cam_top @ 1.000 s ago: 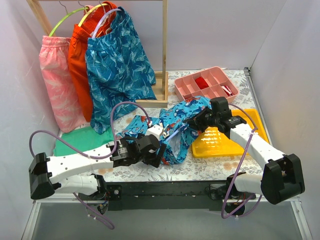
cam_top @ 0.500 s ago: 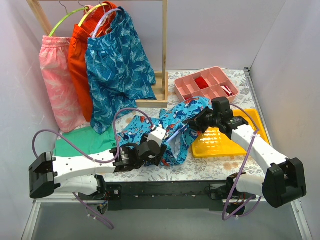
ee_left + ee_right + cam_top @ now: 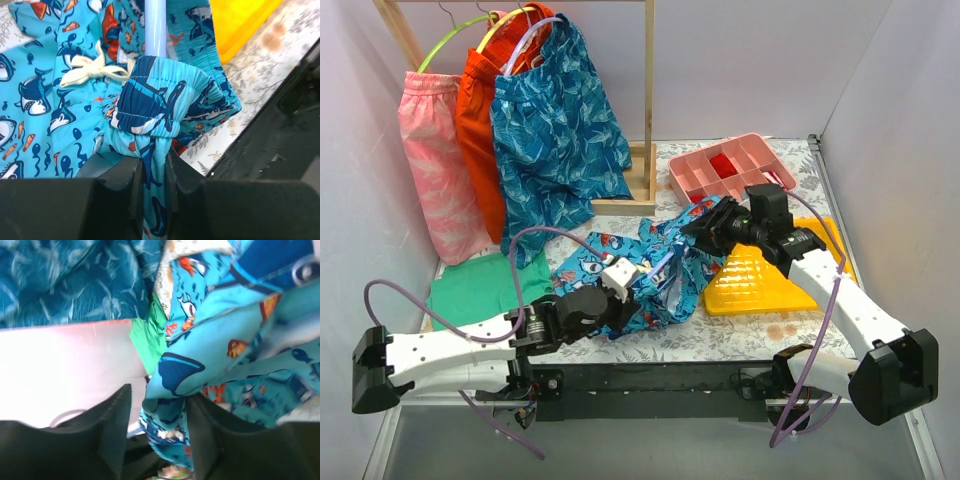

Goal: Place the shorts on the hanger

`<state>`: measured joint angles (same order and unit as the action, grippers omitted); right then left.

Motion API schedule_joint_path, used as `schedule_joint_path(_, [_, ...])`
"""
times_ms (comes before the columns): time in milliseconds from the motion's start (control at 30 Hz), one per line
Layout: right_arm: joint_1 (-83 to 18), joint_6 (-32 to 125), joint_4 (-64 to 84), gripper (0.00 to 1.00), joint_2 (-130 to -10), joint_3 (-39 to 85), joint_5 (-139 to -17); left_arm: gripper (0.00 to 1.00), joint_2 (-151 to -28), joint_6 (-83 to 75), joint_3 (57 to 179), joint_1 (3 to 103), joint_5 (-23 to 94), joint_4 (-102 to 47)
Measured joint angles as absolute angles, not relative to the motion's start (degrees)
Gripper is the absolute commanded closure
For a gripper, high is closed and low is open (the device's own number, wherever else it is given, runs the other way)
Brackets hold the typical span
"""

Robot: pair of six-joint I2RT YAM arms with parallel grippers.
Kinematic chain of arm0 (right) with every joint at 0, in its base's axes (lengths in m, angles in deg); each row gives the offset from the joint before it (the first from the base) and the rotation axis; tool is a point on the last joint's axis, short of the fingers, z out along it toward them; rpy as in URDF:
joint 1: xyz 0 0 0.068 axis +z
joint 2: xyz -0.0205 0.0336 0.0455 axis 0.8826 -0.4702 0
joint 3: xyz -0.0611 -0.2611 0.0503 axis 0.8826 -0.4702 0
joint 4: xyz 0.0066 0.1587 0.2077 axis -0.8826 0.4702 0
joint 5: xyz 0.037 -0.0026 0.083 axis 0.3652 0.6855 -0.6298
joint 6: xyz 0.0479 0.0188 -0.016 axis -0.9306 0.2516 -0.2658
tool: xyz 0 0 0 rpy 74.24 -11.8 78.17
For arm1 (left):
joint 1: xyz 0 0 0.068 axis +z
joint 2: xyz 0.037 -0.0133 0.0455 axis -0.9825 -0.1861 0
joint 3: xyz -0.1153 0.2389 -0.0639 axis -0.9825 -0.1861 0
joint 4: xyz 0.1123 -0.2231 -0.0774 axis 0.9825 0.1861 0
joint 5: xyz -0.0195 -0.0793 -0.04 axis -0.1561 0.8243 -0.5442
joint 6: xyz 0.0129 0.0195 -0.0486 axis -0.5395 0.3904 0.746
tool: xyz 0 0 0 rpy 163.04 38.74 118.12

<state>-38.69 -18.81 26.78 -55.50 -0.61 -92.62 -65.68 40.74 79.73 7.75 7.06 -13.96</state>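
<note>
A robot lab cell: plain white panel walls (image 3: 770, 70) box in a floral-clothed desk (image 3: 740, 335), with a wooden clothes rack (image 3: 648, 90) beyond the left end effector (image 3: 154, 167).

The shorts (image 3: 660, 265) are bright blue, printed with small sharks and fish in white, red and dark navy; their drawstring (image 3: 92, 70) is cream-white. The hanger (image 3: 155, 25) is pale blue-white. Behind hang teal shorts (image 3: 555, 140) with a pale leaf pattern, plain orange shorts (image 3: 480, 110) and pink shorts (image 3: 435, 170) (faintly patterned in a lighter pink). The bench (image 3: 720, 335) has a grey floral print; on it are a yellow tray (image 3: 760, 285), a pink tray (image 3: 685, 178) and a green cloth (image 3: 470, 290).
</note>
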Motion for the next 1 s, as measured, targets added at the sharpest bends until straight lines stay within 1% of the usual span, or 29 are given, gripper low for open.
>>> schedule_joint_path(33, [-38.7,-17.0,26.3,0.35,-55.0,-0.3,-92.8,1.0,-63.9,41.0,79.7,7.9,7.3,-13.4])
schedule_joint_path(67, [-38.7,-15.4,25.7,0.33,-54.6,0.0,-93.0,1.0,-62.2,41.2,79.8,7.9,7.6,-12.6])
schedule_joint_path(200, [-38.7,-7.4,25.5,0.29,-54.8,3.6,-94.2,1.0,-57.6,42.5,81.1,8.0,8.1,-8.8])
schedule_joint_path(333, [-38.5,1.0,26.5,0.26,-56.4,10.6,-95.3,1.0,-54.2,43.9,84.5,8.2,8.1,-4.9])
schedule_joint_path(433, [-38.4,7.5,26.6,0.2,-55.9,14.6,-94.6,1.0,-52.5,44.5,88.7,8.3,7.9,-1.8])
schedule_joint_path(667, [-36.4,21.7,27.2,0.2,-50.9,19.0,-93.5,1.0,-51.8,45.2,100.3,8.3,7.3,6.3])
schedule_joint_path(867, [-28.9,30.6,29.6,0.25,-50.5,23.0,-91.4,1.0,-51.0,45.2,106.0,8.3,6.0,9.9])
schedule_joint_path(1000, [-21.7,35.3,33.4,0.26,-52.4,26.9,-86.6,1.0,-50.4,45.0,107.8,8.3,4.7,11.4])
